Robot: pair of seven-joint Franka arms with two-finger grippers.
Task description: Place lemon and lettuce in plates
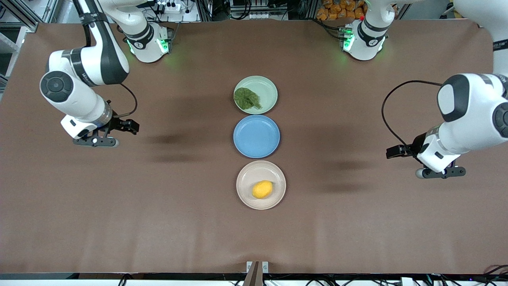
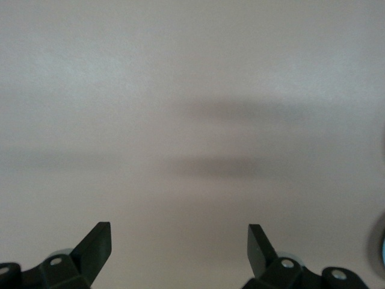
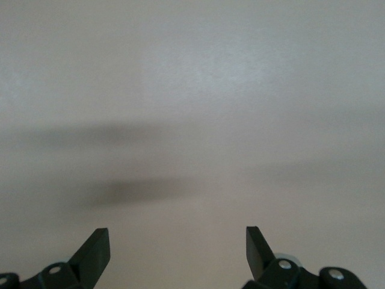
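Lemon (image 1: 262,189) in the beige plate (image 1: 243,174), nearer the camera than the blue plate (image 1: 256,136); lettuce (image 1: 246,98) in the mint plate (image 1: 265,85), farther. Lemon likely firm, smooth, apt to roll: grip across its middle. Lettuce limp: pinch an edge. Left tool (image 2: 179,250) and right tool (image 3: 178,253) empty, fingers spread, over bare table (image 1: 119,206).

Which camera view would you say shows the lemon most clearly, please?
The front view shows it best: the lemon lies whole and unobstructed in the beige-cream plate, the plate nearest that camera. Neither wrist view shows it; each shows only bare brown table beyond its own open end effector fingers.
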